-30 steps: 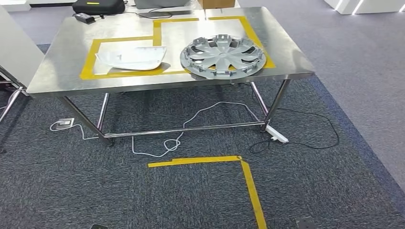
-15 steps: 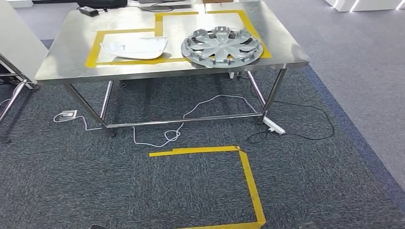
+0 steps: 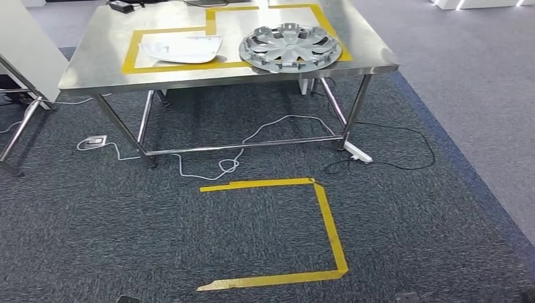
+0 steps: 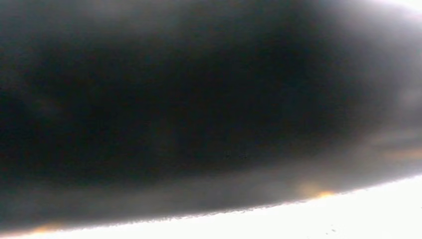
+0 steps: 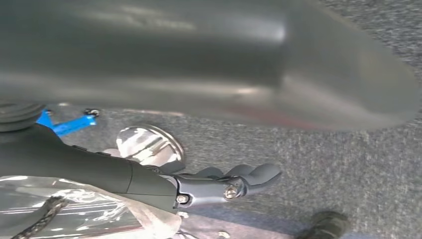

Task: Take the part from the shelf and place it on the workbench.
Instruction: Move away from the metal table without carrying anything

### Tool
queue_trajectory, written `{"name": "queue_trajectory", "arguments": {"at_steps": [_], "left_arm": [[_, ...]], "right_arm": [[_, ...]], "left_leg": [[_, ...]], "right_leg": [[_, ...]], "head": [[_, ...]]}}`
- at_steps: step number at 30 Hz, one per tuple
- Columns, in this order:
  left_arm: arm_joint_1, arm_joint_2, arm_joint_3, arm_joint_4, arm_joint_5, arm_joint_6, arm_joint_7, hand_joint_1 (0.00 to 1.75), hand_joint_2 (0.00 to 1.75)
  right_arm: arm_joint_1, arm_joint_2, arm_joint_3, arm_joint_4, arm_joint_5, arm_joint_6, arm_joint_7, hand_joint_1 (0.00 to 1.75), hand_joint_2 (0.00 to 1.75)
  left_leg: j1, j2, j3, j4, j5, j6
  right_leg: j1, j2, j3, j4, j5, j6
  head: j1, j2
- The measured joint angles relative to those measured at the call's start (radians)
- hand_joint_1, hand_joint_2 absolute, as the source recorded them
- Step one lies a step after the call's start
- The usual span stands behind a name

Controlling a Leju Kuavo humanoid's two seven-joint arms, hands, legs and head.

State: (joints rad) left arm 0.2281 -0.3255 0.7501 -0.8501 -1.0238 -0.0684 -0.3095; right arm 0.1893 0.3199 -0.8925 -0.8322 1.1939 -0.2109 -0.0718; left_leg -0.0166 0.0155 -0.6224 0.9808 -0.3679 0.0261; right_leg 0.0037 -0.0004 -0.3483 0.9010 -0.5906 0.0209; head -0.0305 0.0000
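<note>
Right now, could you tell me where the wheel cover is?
In the head view, the wheel cover lies on the steel table's right side, beside the white panel.

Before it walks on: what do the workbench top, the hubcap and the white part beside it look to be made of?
Workbench: brushed metal, probably stainless steel; dull sheen, soft reflections, shiny tube legs.
Hubcap: silver-grey, likely painted moulded plastic; matte spokes, clip tabs round the rim, though metal can't be excluded.
White part: glossy white shell, apparently plastic or painted panel; too small to say more.
</note>
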Motion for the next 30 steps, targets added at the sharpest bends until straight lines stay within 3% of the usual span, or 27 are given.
{"name": "queue_trajectory", "arguments": {"at_steps": [1,2,4,6,7,8,9,11,13,14,16,17,18,21,22,23,24,25,26,27,28,29,30], "left_arm": [[-0.001,0.001,0.001,0.002,0.000,0.000,0.000,0.00,0.00],[-0.001,0.001,0.002,0.003,0.000,0.000,-0.001,0.00,0.00],[-0.001,0.002,0.005,0.006,-0.001,0.000,-0.001,0.00,0.00],[-0.002,0.002,0.006,0.008,-0.001,0.000,-0.001,0.00,0.00],[-0.002,0.002,0.006,0.009,-0.001,0.000,-0.001,0.00,0.00],[-0.002,0.002,0.006,0.010,-0.001,0.000,-0.001,0.00,0.00],[-0.002,0.002,0.006,0.011,-0.001,0.000,-0.001,0.00,0.00],[-0.003,0.002,0.006,0.012,-0.001,0.000,-0.001,0.00,0.00],[-0.005,0.003,0.006,0.013,-0.001,0.001,-0.001,0.00,0.00],[-0.006,0.003,0.006,0.013,-0.001,0.002,-0.002,0.00,0.00],[-0.008,0.003,0.007,0.014,-0.001,0.003,-0.002,0.00,0.00],[-0.008,0.003,0.007,0.014,-0.001,0.003,-0.002,0.00,0.00],[-0.009,0.002,0.007,0.015,-0.001,0.003,-0.002,0.00,0.00],[-0.009,0.002,0.008,0.016,-0.002,0.003,-0.002,0.00,0.00],[-0.009,0.002,0.009,0.016,-0.002,0.003,-0.002,0.00,0.00],[-0.010,0.002,0.009,0.017,-0.002,0.003,-0.002,0.00,0.00],[-0.010,0.002,0.009,0.017,-0.002,0.004,-0.002,0.00,0.00],[-0.010,0.002,0.009,0.018,-0.002,0.004,-0.002,0.00,0.00],[-0.010,0.002,0.009,0.019,-0.002,0.005,-0.002,0.00,0.00],[-0.010,0.002,0.009,0.020,-0.001,0.006,-0.002,0.00,0.00],[-0.010,0.002,0.009,0.020,-0.001,0.008,-0.003,0.00,0.00],[-0.011,0.002,0.009,0.021,-0.001,0.010,-0.003,0.00,0.00],[-0.011,0.002,0.009,0.021,0.000,0.012,-0.003,0.00,0.00]], "right_arm": [[-0.001,0.000,-0.004,0.003,0.002,-0.001,0.000,0.00,0.00],[-0.001,0.000,-0.008,0.005,0.004,-0.002,0.001,0.00,0.00],[-0.002,0.001,-0.011,0.008,0.007,-0.003,0.001,0.00,0.00],[-0.002,0.001,-0.014,0.010,0.008,-0.003,0.001,0.00,0.00],[-0.002,0.001,-0.015,0.011,0.008,-0.004,0.001,0.00,0.00],[-0.002,0.001,-0.016,0.011,0.009,-0.004,0.001,0.00,0.00],[-0.003,0.001,-0.018,0.012,0.009,-0.004,0.001,0.00,0.00],[-0.004,0.001,-0.020,0.014,0.010,-0.004,0.001,0.00,0.00],[-0.005,0.001,-0.021,0.015,0.011,-0.005,0.001,0.00,0.00],[-0.005,0.001,-0.022,0.015,0.011,-0.005,0.001,0.00,0.00],[-0.005,0.001,-0.024,0.016,0.012,-0.006,0.001,0.00,0.00],[-0.005,0.001,-0.026,0.017,0.012,-0.006,0.001,0.00,0.00],[-0.005,0.001,-0.027,0.018,0.012,-0.007,0.001,0.00,0.00],[-0.005,0.000,-0.029,0.021,0.012,-0.007,0.001,0.00,0.00],[-0.005,0.000,-0.029,0.021,0.013,-0.007,0.001,0.00,0.00],[-0.006,0.000,-0.031,0.022,0.015,-0.008,0.000,0.00,0.00],[-0.006,0.000,-0.032,0.023,0.019,-0.008,0.000,0.00,0.00],[-0.007,0.000,-0.033,0.023,0.022,-0.009,-0.001,0.00,0.00],[-0.008,0.000,-0.034,0.024,0.027,-0.010,-0.002,0.00,0.00],[-0.010,0.000,-0.035,0.024,0.029,-0.011,-0.002,0.00,0.00],[-0.012,0.000,-0.035,0.024,0.031,-0.012,-0.003,0.00,0.00],[-0.014,0.000,-0.035,0.024,0.033,-0.013,-0.005,0.00,0.00],[-0.015,-0.001,-0.037,0.025,0.035,-0.015,-0.006,0.00,0.00]], "left_leg": [[0.002,-0.001,-0.004,0.001,0.005,-0.005],[0.004,-0.003,-0.008,0.010,-0.010,-0.011],[0.008,-0.007,-0.024,0.076,-0.096,-0.024],[0.011,-0.008,-0.043,0.205,-0.199,-0.032],[0.012,-0.008,-0.046,0.264,-0.219,-0.034],[0.013,-0.008,-0.039,0.300,-0.212,-0.034],[0.013,-0.008,-0.019,0.305,-0.185,-0.031],[0.012,-0.009,0.066,0.216,-0.138,-0.020],[0.008,-0.012,0.172,0.062,-0.154,-0.006],[0.005,-0.013,0.204,0.007,-0.171,-0.001],[0.002,-0.012,0.212,-0.036,-0.176,0.006],[0.002,-0.010,0.201,-0.039,-0.167,0.011],[0.003,-0.008,0.189,-0.043,-0.155,0.018],[0.004,-0.003,0.143,-0.044,-0.117,0.028],[0.004,-0.001,0.127,-0.044,-0.103,0.028],[0.004,0.000,0.109,-0.043,-0.090,0.027],[0.004,0.001,0.090,-0.041,-0.076,0.025],[0.004,0.001,0.070,-0.037,-0.063,0.022],[0.004,0.001,0.051,-0.032,-0.051,0.018],[0.003,0.000,0.035,-0.023,-0.043,0.014],[0.001,0.000,0.024,-0.014,-0.035,0.009],[0.000,0.000,0.017,-0.005,-0.029,0.004],[0.000,0.000,0.012,0.000,-0.021,-0.002]], "right_leg": [[0.000,-0.001,-0.008,0.003,0.006,-0.006],[0.000,-0.003,-0.018,0.006,0.015,-0.014],[-0.001,-0.007,-0.043,0.009,0.036,-0.029],[0.002,-0.009,-0.078,0.019,0.059,-0.035],[0.003,-0.011,-0.099,0.027,0.069,-0.035],[0.005,-0.012,-0.121,0.036,0.079,-0.035],[0.006,-0.013,-0.141,0.046,0.088,-0.035],[0.009,-0.012,-0.178,0.065,0.107,-0.033],[0.011,-0.011,-0.203,0.077,0.126,-0.027],[0.011,-0.010,-0.212,0.080,0.136,-0.022],[0.007,-0.011,-0.226,0.082,0.152,-0.009],[0.005,-0.009,-0.234,0.088,0.146,-0.003],[0.004,-0.007,-0.246,0.107,0.120,0.003],[0.001,-0.002,-0.291,0.262,-0.024,0.016],[0.000,-0.002,-0.300,0.323,-0.047,0.019],[-0.001,-0.002,-0.298,0.365,-0.042,0.022],[-0.002,-0.002,-0.282,0.375,-0.012,0.024],[-0.004,-0.002,-0.247,0.349,0.026,0.025],[-0.006,-0.002,-0.196,0.290,0.052,0.026],[-0.008,-0.002,-0.126,0.203,0.056,0.026],[-0.008,-0.002,-0.065,0.113,0.037,0.022],[-0.008,-0.002,-0.022,0.047,0.014,0.016],[-0.006,-0.002,0.000,0.009,-0.004,0.010]], "head": [[0.001,0.000],[0.002,0.000],[0.000,0.000],[-0.002,0.000],[-0.003,0.000],[-0.002,0.000],[-0.002,0.000],[-0.002,0.000],[-0.002,0.000],[-0.002,0.000],[-0.002,0.000],[-0.002,0.000],[0.000,0.000],[0.005,0.000],[0.005,0.000],[0.005,0.000],[0.005,0.000],[0.005,0.000],[0.005,0.000],[0.006,0.000],[0.007,0.000],[0.007,0.000],[0.008,0.000]]}}
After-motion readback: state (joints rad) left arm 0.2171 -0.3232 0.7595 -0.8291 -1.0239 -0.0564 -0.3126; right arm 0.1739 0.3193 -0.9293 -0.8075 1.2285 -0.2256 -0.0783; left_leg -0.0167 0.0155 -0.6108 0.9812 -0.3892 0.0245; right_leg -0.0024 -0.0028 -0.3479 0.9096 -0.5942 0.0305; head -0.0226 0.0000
